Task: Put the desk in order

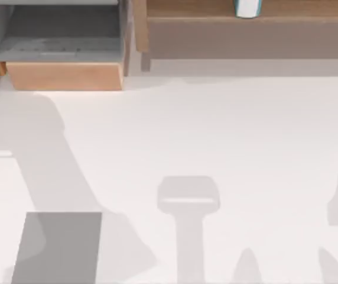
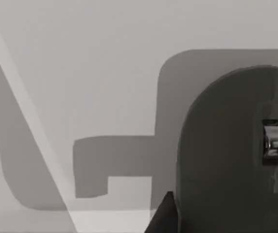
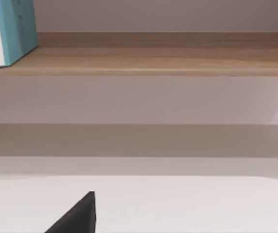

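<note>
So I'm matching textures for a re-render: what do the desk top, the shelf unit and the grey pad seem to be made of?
The desk looks like smooth matt white laminate: plain, no grain, soft shadows and no glare. The shelf and the drawer unit look like light-brown wood or wood veneer, with faint streaking and a dull sheen. The mouse pad is flat uniform grey, possibly fabric or rubber; the material is uncertain.

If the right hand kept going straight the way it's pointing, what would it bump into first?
Probably nothing soon. The right hand points across the bare white desk toward the wooden shelf. The first thing it would likely meet is the wall under that shelf, though depth is hard to judge.
</note>
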